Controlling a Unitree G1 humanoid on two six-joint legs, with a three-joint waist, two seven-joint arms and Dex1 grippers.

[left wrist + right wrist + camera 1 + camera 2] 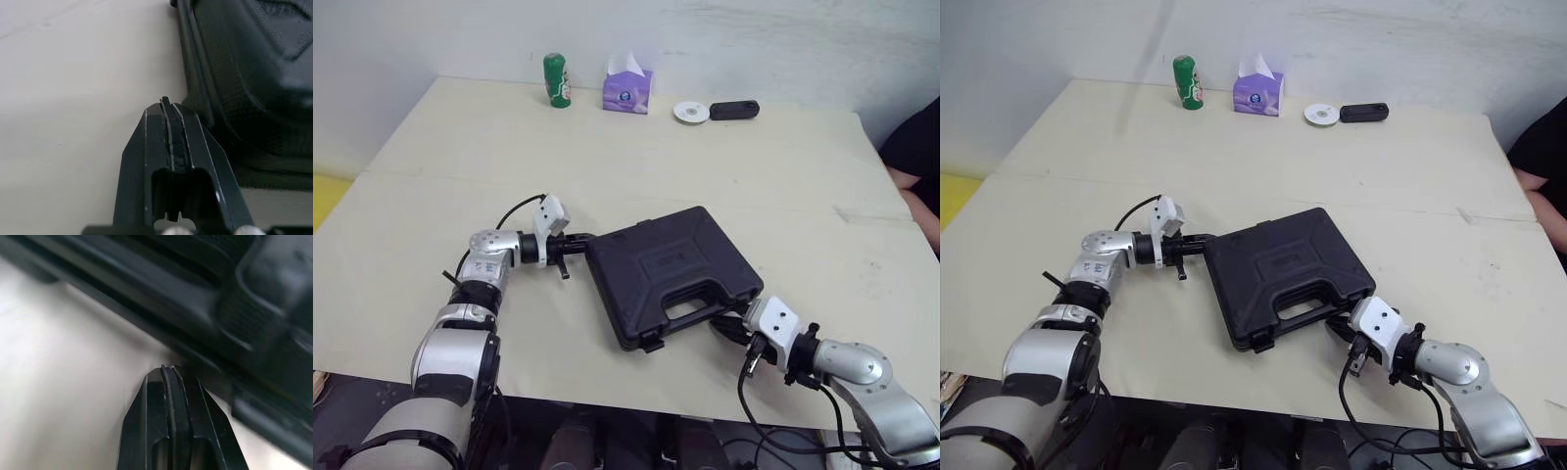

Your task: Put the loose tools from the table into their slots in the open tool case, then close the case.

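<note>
Bright, even light, soft shadows

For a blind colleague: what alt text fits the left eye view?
A closed black tool case lies on a beige table; the shut left tool is at its left corner, the shut right tool at its front edge beside the handle.

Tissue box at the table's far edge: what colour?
Purple cardboard tissue box, white tissue sticking up; clearest in the left eye view.
</note>
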